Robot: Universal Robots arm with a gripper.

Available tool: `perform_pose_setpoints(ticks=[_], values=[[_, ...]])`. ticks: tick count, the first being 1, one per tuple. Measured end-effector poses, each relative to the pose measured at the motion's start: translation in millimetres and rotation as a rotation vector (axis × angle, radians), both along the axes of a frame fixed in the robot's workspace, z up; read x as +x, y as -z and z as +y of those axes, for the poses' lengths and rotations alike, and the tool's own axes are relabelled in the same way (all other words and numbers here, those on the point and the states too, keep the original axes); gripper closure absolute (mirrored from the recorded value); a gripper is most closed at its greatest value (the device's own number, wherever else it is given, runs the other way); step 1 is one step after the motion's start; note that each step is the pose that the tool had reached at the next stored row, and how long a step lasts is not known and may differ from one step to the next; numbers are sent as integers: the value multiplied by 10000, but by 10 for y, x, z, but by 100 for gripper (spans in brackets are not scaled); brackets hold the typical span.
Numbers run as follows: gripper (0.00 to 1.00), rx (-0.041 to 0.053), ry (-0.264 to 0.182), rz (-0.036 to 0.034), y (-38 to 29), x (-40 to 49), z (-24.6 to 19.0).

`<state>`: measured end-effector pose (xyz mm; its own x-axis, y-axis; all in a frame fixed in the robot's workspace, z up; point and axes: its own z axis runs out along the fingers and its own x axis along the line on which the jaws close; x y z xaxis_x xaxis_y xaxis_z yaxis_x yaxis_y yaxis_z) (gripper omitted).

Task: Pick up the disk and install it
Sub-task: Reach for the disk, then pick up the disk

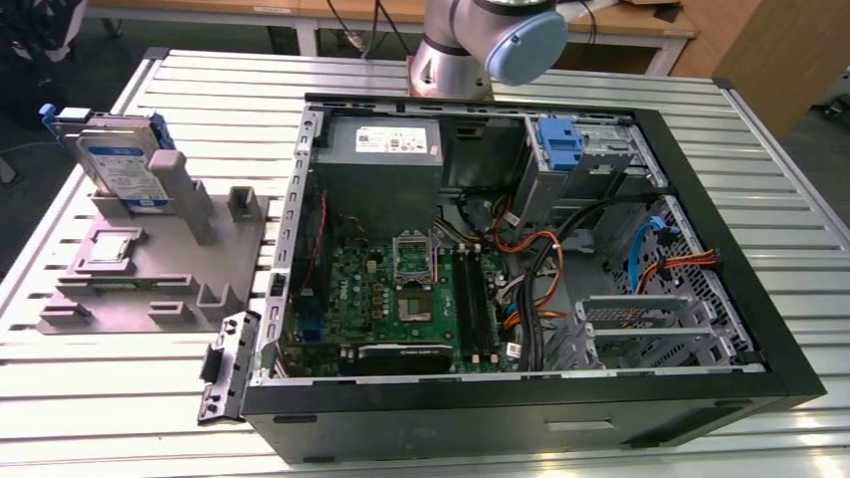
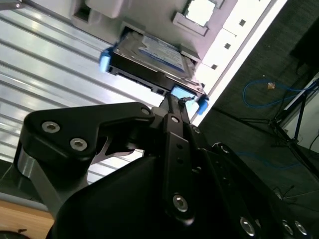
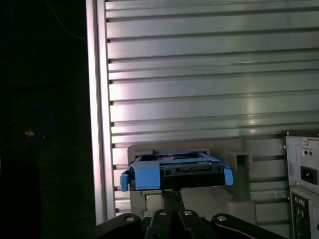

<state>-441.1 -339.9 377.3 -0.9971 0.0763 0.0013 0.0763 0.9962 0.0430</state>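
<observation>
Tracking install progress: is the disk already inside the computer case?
No, the disk stands in the grey holder on the table, outside the open computer case, to the exterior view's left of it.

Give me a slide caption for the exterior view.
Open computer case on a slatted table, the disk propped in a grey holder at the exterior view's left.

Grey arm (image 1: 459,30) with blue-capped joint (image 1: 525,45), black gripper (image 2: 175,107) empty, fingers (image 3: 168,201) seemingly pressed together
</observation>
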Motion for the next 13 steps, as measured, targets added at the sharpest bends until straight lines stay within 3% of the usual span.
perform_pose_setpoints(ticks=[2,13], values=[[89,-1,-1,19,5,-75,0],[89,0,-1,22,6,-86,0]])
